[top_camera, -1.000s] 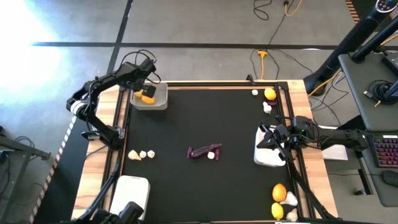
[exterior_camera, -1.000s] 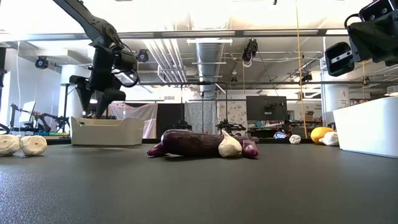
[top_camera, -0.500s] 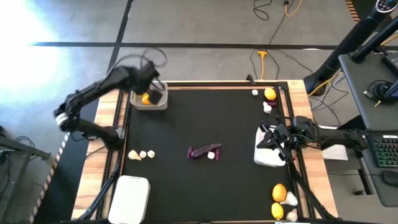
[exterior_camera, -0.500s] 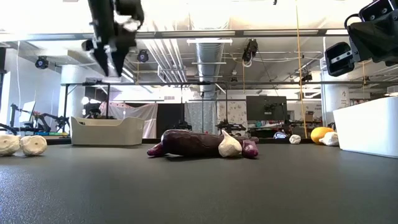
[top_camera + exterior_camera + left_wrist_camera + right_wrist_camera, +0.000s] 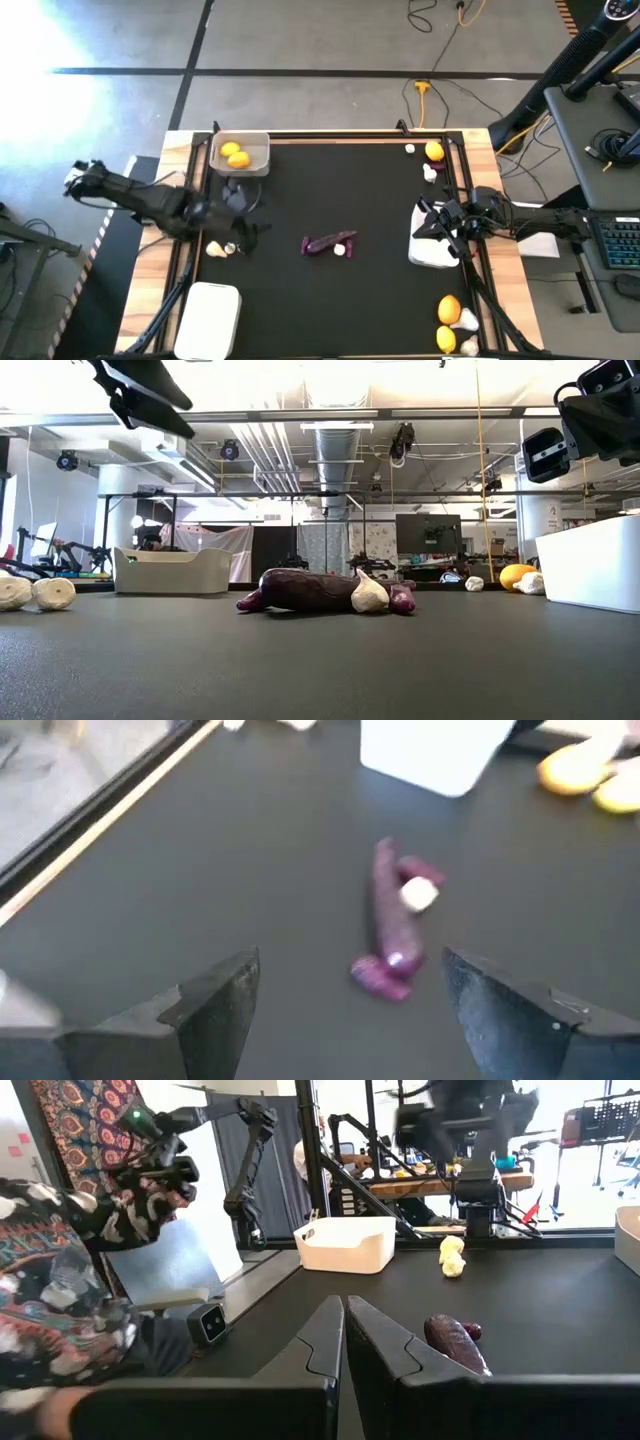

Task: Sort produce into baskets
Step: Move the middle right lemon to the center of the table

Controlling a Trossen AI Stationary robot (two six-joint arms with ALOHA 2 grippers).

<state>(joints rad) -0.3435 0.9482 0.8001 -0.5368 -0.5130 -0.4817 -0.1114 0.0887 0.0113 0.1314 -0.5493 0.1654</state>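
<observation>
High view: two citrus fruits (image 5: 234, 155) lie in the far-left basket (image 5: 262, 143); the eggplant (image 5: 328, 242) waits mid-surface, garlic bulbs (image 5: 222, 247) and more citrus (image 5: 449, 309) unsorted, so most is left; my left claw (image 5: 236, 208) has swung from that basket to near the bulbs.

Left wrist view: my fingers (image 5: 215, 1005) spread, empty, the eggplant ahead.

Right wrist view: my right claw (image 5: 345, 1325) pressed together, idle.

dark purple eggplant (image 5: 329, 243), yellow-orange citrus (image 5: 234, 155), pale grey basket (image 5: 255, 164), black table (image 5: 330, 190)
</observation>
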